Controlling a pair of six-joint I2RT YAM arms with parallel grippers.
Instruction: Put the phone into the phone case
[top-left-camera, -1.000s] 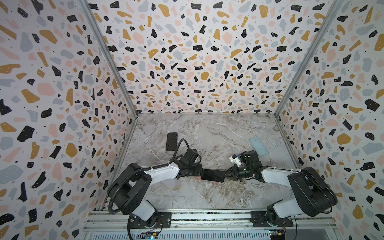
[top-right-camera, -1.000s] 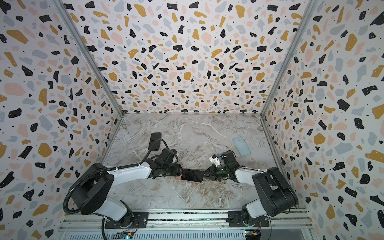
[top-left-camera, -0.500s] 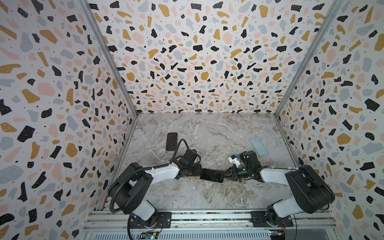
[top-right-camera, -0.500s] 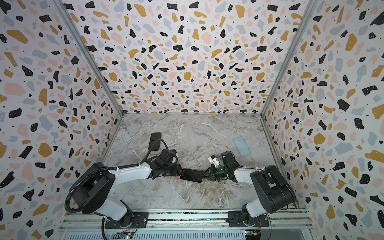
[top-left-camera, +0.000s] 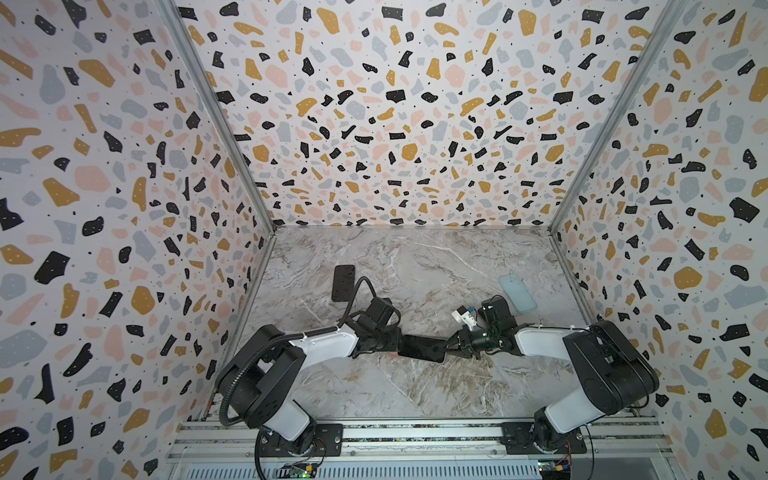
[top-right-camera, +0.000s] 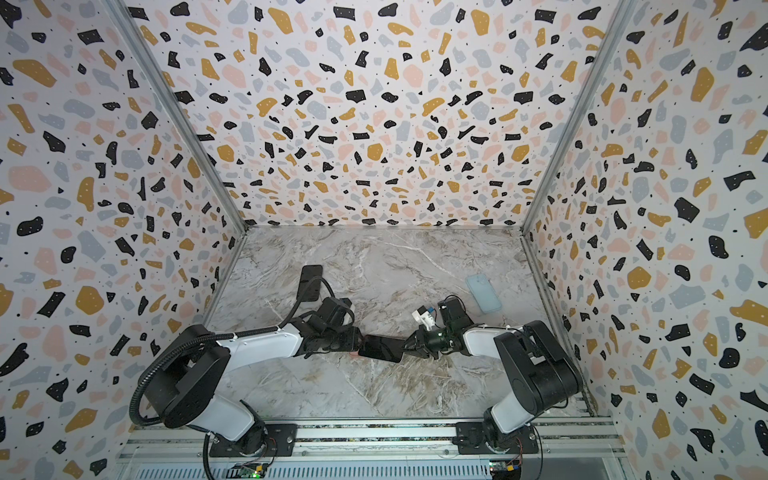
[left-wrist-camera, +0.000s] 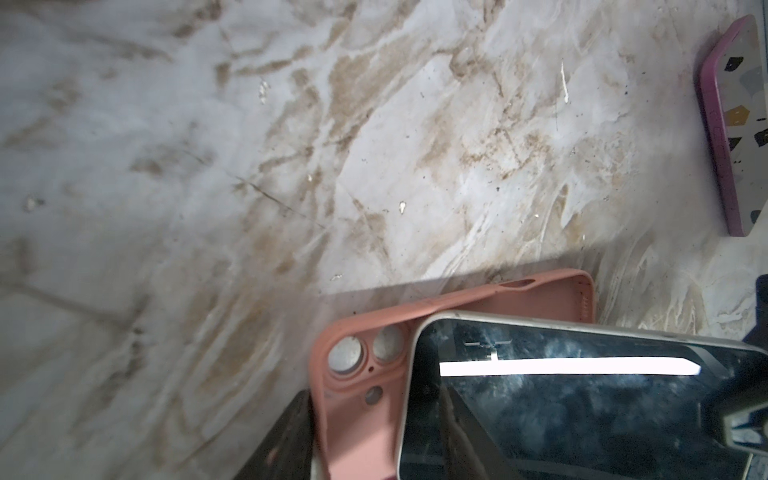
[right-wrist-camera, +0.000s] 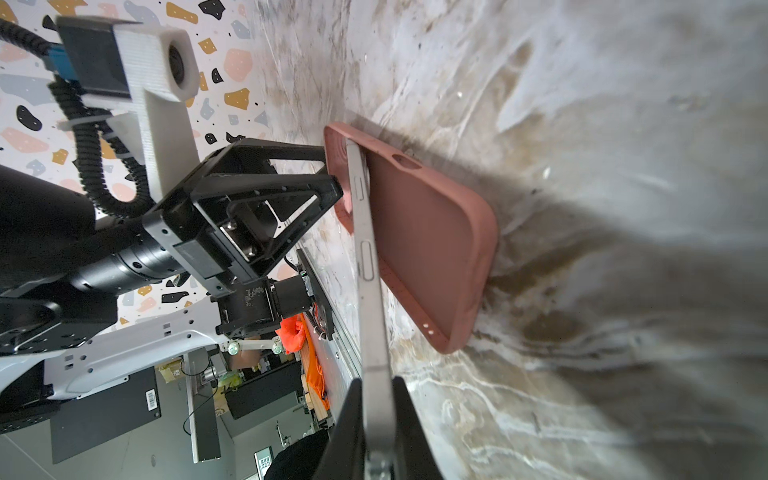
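half done: right hand (right-wrist-camera: 376, 386) pinches the phone's (right-wrist-camera: 370, 257) raised right end, while its left end sits in the pink phone case (right-wrist-camera: 428, 249) mid tabletop (top-left-camera: 415, 395). left hand (right-wrist-camera: 332, 174) seemingly clamps the case. remaining: press the phone flat.

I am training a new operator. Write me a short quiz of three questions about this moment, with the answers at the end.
1. Choose one: the right end effector is closed on (A) the phone, (B) the pink case, (C) nothing.
2. True or false: the phone is fully seated in the pink case.
3. Short answer: at which end of the pink case is the left end effector?
Key: 1. A. 2. False; the phone is tilted away from the case. 3. The end with the camera holes.
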